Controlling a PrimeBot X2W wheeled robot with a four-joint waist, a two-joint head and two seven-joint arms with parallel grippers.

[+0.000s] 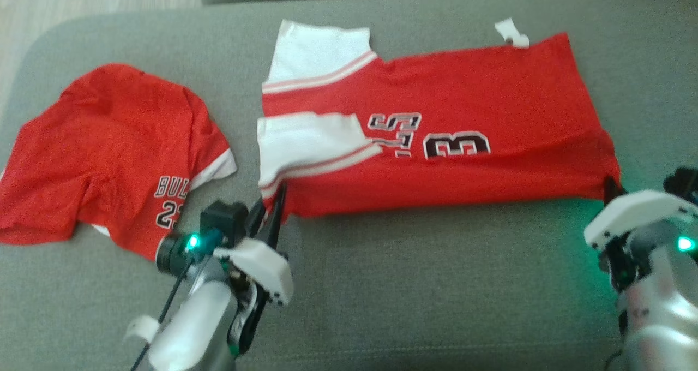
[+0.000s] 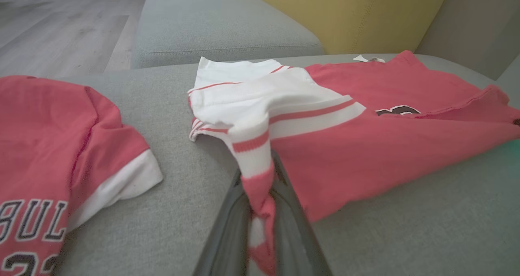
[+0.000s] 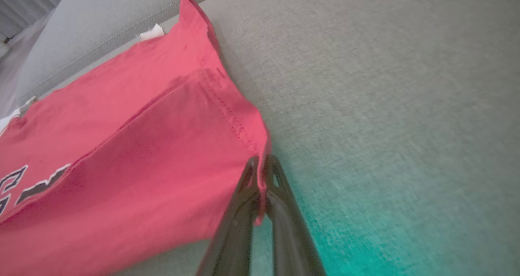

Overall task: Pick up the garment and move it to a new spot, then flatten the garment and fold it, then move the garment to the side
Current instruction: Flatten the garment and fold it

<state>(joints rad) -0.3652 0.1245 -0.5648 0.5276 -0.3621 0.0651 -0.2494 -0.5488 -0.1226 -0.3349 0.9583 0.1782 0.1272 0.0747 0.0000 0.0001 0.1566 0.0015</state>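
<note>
The garment [image 1: 436, 142] is a red jersey with white sleeves and a black number, spread across the middle of the grey sofa seat, its near part folded over. My left gripper [image 1: 278, 199] is shut on its near left corner, where red and white cloth bunches between the fingers [image 2: 262, 203]. My right gripper [image 1: 609, 188] is shut on the near right corner, pinching the red hem [image 3: 262, 174] between its dark fingers. A white tag [image 1: 511, 33] sticks out at the far edge.
A second red jersey [image 1: 109, 153] with white trim lies crumpled at the left of the grey sofa seat [image 1: 436, 283]. The sofa back [image 2: 219, 24] rises behind, with a yellow cushion [image 2: 345, 12] and wooden floor [image 2: 61, 24] beyond.
</note>
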